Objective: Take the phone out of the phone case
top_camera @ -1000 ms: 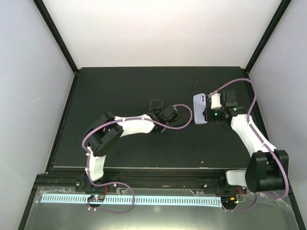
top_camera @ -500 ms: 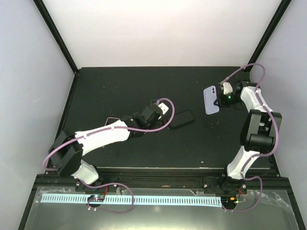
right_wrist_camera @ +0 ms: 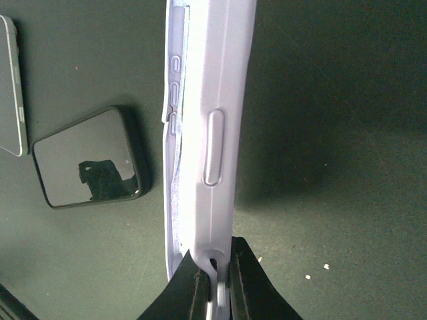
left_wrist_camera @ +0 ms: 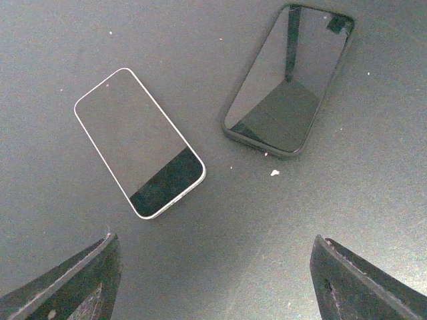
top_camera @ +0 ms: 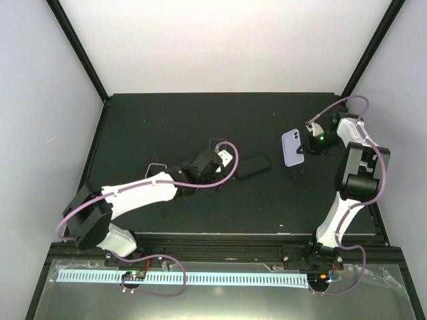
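Note:
My right gripper (right_wrist_camera: 213, 290) is shut on the bottom edge of a lavender phone case (right_wrist_camera: 210, 133) and holds it edge-on above the mat; the case also shows at the right in the top view (top_camera: 292, 147). A white-rimmed phone (left_wrist_camera: 140, 143) lies flat, screen up, on the black mat. A dark phone in a black case (left_wrist_camera: 288, 79) lies next to it, and also shows in the top view (top_camera: 253, 165) and the right wrist view (right_wrist_camera: 90, 157). My left gripper (left_wrist_camera: 217, 293) is open and empty, hovering just short of both phones.
The black mat (top_camera: 167, 120) covers the table inside black frame rails. The white-rimmed phone's edge shows at the left border of the right wrist view (right_wrist_camera: 10, 87). White walls stand on both sides.
The right arm swung toward the far right with the lavender case, then brought it slightly lower. The left arm drew back a little to the left, and the dark phone came into view.

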You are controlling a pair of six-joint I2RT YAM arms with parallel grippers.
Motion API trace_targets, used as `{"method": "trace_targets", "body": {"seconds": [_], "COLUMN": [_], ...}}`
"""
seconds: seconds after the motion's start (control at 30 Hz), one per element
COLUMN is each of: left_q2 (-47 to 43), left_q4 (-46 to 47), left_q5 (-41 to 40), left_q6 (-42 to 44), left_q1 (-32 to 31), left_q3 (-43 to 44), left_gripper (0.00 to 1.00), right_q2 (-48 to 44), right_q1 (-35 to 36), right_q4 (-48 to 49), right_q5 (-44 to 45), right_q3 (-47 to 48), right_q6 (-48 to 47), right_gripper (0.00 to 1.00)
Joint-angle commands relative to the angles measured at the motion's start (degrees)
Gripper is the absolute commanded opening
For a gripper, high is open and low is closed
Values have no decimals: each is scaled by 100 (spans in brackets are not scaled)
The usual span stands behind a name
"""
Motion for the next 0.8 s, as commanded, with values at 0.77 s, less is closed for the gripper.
{"method": "trace_targets", "body": {"seconds": [0.77], "left_q2": [325], "left_q4": [1887], "left_q5": [522], "left_q6": [48], "left_q1": [31], "left_q3": [-120], "left_gripper": [99], "right_q2": [-455], "right_q1": [-90], "right_q4": [577], "right_q5": [896], "right_q3": [-588], "right_q6": [344], "right_gripper": [41]}}
